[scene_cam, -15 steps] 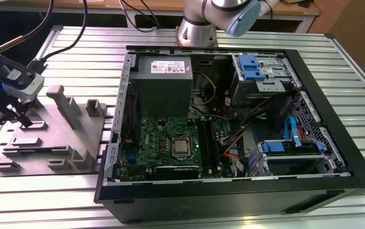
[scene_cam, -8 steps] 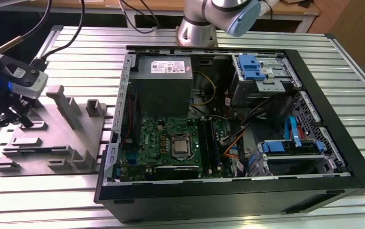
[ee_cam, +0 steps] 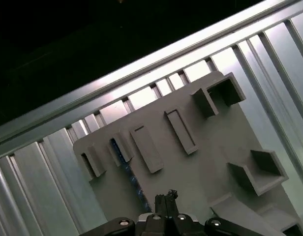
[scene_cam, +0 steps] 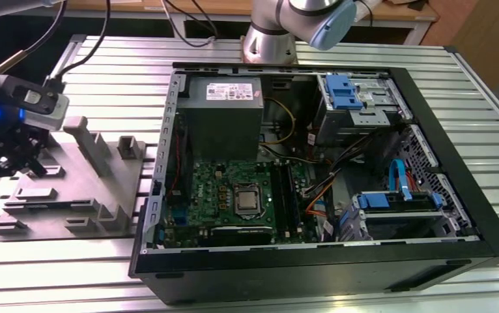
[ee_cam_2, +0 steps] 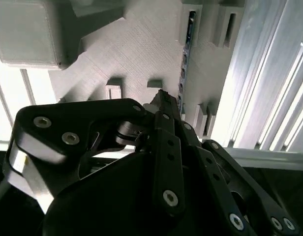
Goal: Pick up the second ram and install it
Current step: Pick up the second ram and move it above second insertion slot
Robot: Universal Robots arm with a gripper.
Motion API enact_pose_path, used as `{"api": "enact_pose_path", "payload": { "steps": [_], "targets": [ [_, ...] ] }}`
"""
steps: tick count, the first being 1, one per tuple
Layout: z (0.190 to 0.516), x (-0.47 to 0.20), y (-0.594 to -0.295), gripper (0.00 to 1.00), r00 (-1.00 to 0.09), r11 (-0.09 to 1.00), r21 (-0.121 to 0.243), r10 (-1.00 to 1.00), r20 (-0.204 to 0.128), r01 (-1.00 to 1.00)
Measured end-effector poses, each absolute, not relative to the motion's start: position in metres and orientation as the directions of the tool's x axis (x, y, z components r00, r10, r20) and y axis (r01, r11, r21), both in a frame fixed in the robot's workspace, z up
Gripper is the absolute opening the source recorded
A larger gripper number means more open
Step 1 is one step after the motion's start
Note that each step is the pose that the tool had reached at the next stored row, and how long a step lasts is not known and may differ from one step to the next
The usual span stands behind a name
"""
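**Pick-up station, three views.** One arm's pincer hangs over the single grey moulded tray at the exterior view's left. Its tips are pressed together and pinch nothing. The second ram, one dark stick with a row of bluish chips, stands on edge in a tray slot. In both wrist views the pincer tips lie just beside one end of it; contact cannot be told. One open computer case lies beside the tray on the slatted metal table. One white label marks its power supply, the print too small to read.
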State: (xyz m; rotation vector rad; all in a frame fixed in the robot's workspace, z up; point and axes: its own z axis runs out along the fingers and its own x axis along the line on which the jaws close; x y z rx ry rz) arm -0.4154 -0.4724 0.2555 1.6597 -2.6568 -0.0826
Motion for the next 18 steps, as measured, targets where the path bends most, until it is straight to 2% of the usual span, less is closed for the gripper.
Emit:
{"api": "enact_pose_path", "payload": {
  "steps": [18],
  "targets": [
    [0.2454, -0.4153, -0.4724, 0.10, -0.126, 0.125, 0.049, -0.992, -0.021, -0.991]
  ]
}}
